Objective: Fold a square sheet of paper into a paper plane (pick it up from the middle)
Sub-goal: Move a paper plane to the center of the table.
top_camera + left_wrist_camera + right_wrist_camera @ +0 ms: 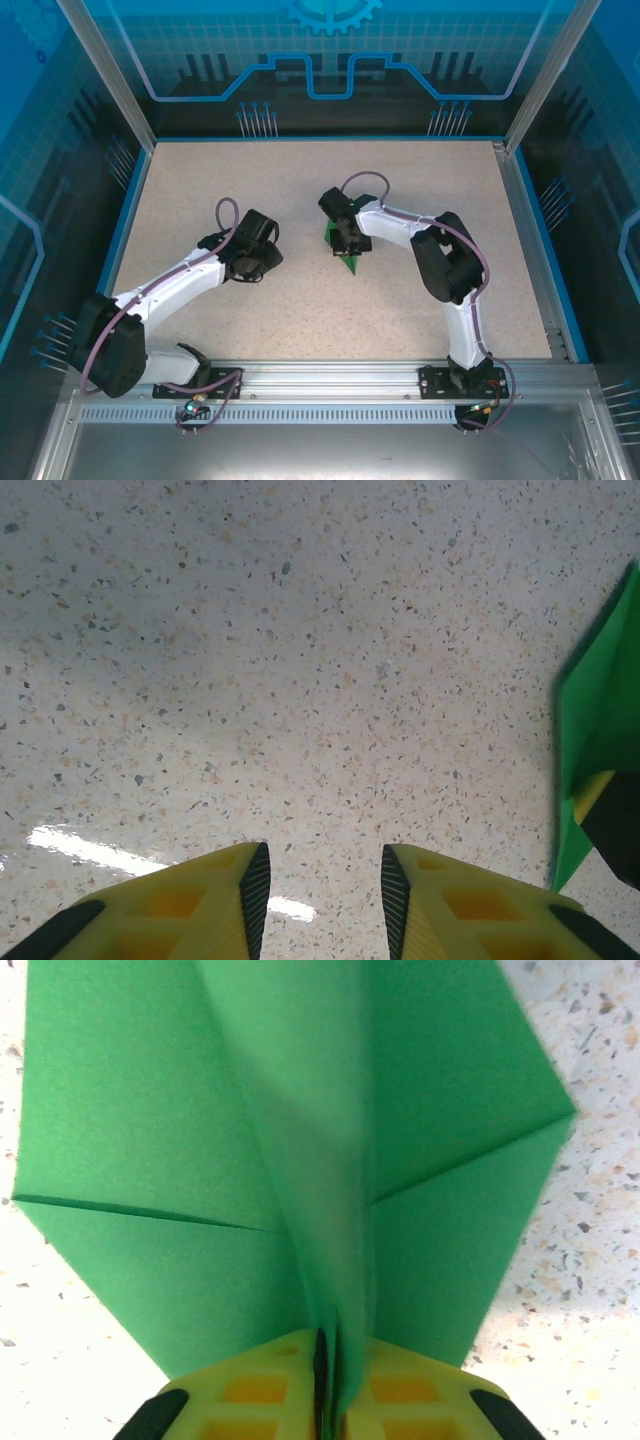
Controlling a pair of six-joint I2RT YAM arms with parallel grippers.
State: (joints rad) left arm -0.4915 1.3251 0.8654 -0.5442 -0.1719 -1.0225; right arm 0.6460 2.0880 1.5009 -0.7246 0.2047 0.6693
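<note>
R gripper (328, 1360) tight on green paper plane (150, 1130) centre fold; L gripper (320, 890) part-open, empty.

Bright green paper plane (200, 1110), yellow-and-black right end effector (331, 1360), beige speckled table (590, 1290)

A speckled beige table (200, 180) with a blue rim (330, 139) sits inside blue translucent wall panels (330, 50) held by aluminium posts (105, 70). An aluminium rail (330, 372) spans its near edge.
</note>
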